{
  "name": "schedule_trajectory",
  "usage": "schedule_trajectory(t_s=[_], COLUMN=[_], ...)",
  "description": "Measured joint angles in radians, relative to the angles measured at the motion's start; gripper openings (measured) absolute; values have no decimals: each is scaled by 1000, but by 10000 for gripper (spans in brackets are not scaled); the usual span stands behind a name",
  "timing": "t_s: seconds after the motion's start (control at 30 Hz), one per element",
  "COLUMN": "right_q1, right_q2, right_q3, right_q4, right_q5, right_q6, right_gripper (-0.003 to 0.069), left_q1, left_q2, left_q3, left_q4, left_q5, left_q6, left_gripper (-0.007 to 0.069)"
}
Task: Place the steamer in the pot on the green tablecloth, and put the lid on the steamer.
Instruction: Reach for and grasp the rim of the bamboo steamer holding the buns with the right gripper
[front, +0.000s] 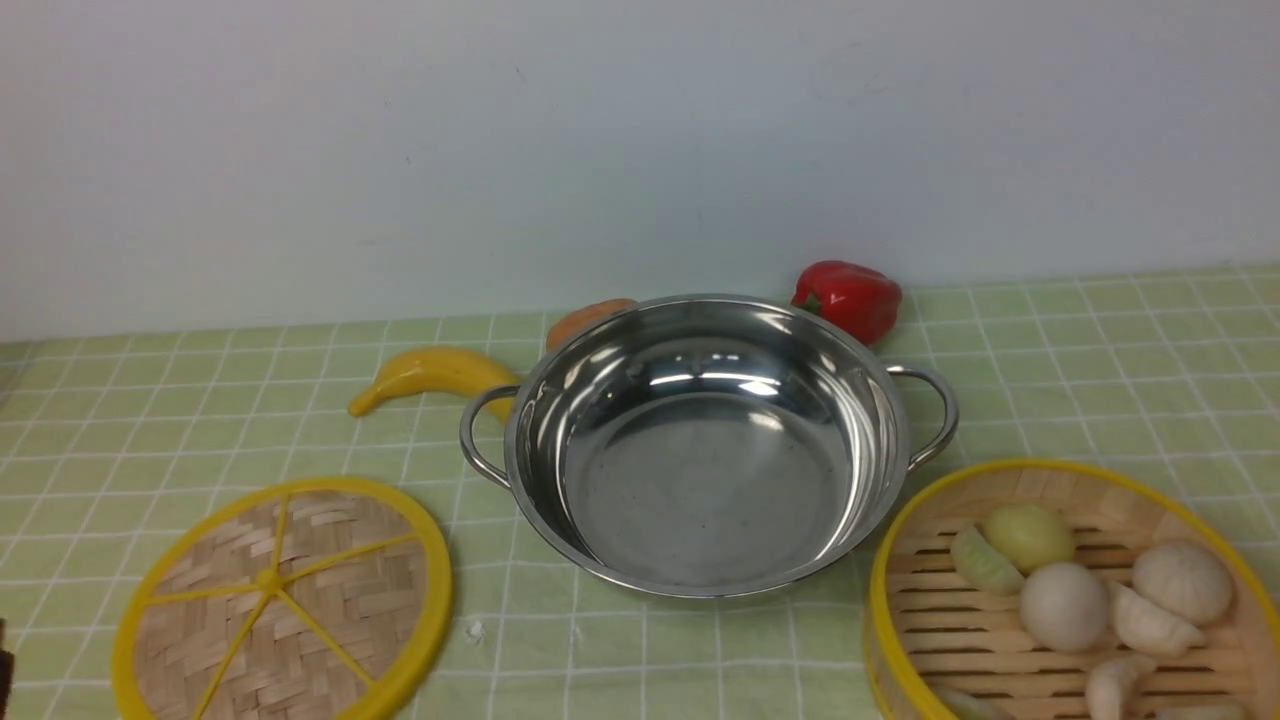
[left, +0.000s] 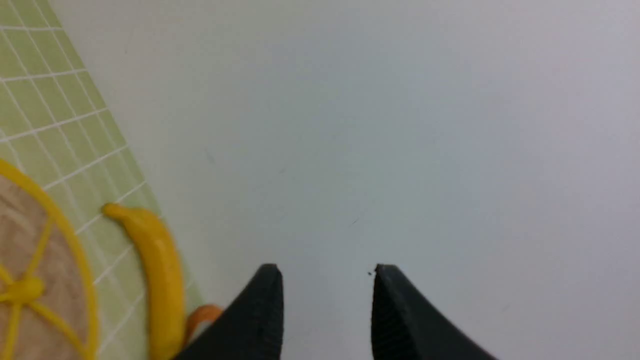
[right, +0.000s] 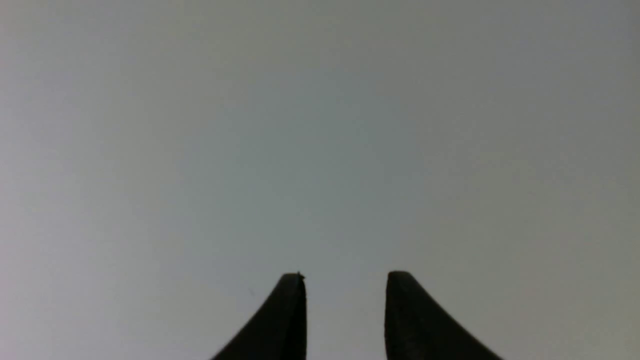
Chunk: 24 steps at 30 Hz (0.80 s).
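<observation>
The shiny steel pot (front: 705, 450) stands empty in the middle of the green tablecloth (front: 1100, 350). The steamer (front: 1070, 600), a bamboo basket with a yellow rim, sits at the front right and holds several buns and dumplings. The lid (front: 282, 602), a woven disc with yellow spokes, lies flat at the front left; its edge shows in the left wrist view (left: 30, 280). My left gripper (left: 327, 272) is open and empty, facing the wall. My right gripper (right: 345, 275) is open and empty, with only the wall before it. Neither gripper shows in the front view.
A yellow banana (front: 432, 375) lies left of the pot, also seen in the left wrist view (left: 157, 270). An orange thing (front: 585, 318) and a red pepper (front: 850, 298) sit behind the pot by the white wall (front: 640, 130).
</observation>
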<state>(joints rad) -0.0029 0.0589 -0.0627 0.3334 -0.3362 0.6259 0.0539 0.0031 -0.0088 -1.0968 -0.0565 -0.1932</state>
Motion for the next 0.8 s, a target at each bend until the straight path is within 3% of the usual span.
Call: schedule_trajectory(t_s=[0.03, 0.2, 0.33, 0.4, 0.5, 0.53, 0.57, 0.6, 0.67, 0.7, 0.77, 0.8], right_q1=[0, 0, 0, 0, 0, 0, 0, 0, 0, 0, 0, 0], right_q2=[0, 20, 88, 166, 284, 293, 363, 381, 501, 510, 643, 681], right_q3=[-3, -163, -367, -512, -709, -721, -813, -834, -942, -948, -995, -996], right_q4=[2, 3, 4, 4, 4, 4, 4, 4, 4, 4, 6, 6], right_q5=[-14, -405, -466, -402, -179, -138, 19, 68, 409, 436, 798, 895], right_q6=[7, 11, -159, -346, -595, -610, -700, -720, -788, -791, -802, -802], right_gripper=[243, 243, 243, 243, 243, 243, 243, 243, 243, 243, 243, 243], left_q1=[0, 0, 0, 0, 0, 0, 0, 0, 0, 0, 0, 0], left_q2=[0, 2, 47, 109, 215, 223, 277, 293, 397, 405, 501, 541], left_q3=[0, -195, -355, -434, -539, -545, -580, -589, -642, -642, -661, -662], left_q4=[0, -48, 109, 271, 593, 614, 754, 791, 991, 991, 1058, 1062], left_q5=[-6, -249, -422, -518, -547, -544, -509, -480, -267, -246, 94, 198], left_q6=[-7, -161, -148, -60, 161, 161, 249, 278, 336, 336, 315, 299], left_gripper=[243, 227, 221, 221, 221, 221, 221, 221, 222, 222, 222, 222])
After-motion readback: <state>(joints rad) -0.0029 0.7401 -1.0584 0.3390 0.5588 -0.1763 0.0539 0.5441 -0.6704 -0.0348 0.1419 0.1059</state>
